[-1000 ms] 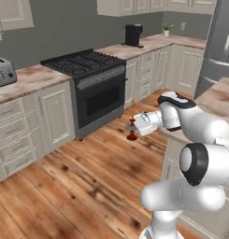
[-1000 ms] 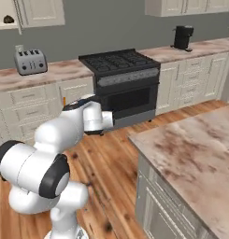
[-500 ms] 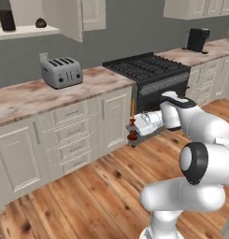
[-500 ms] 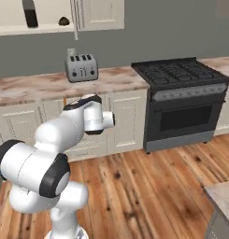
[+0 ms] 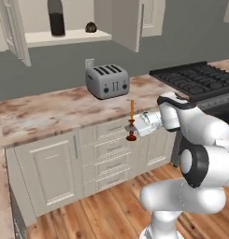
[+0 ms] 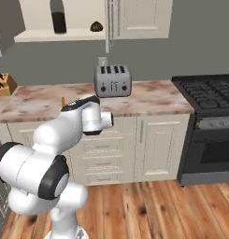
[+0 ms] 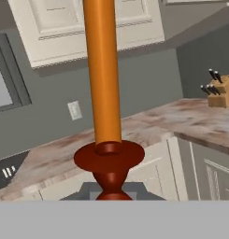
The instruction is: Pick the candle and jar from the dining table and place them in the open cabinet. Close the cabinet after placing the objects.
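The claw is pinched on the candle, gripping it low at the dark red-brown holder, and carries it upright in the air in front of the cream drawer fronts, just below the edge of the marble table along the wall. In the hand view the orange taper rises straight up out of the holder's wide dish — the fingertips themselves are hidden under it.

Above and to the left in the left base view, the cabinet stands with its doors swung out, and the pale inner shelf already bears the jar, dark and upright near the middle, with a small dark object well to its right. The right base view shows the same shelf with the jar standing on it.

A silver toaster sits on the table below the shelf, behind the candle. A black stove adjoins the table on the right, and a knife block stands at the far left end in the right base view.
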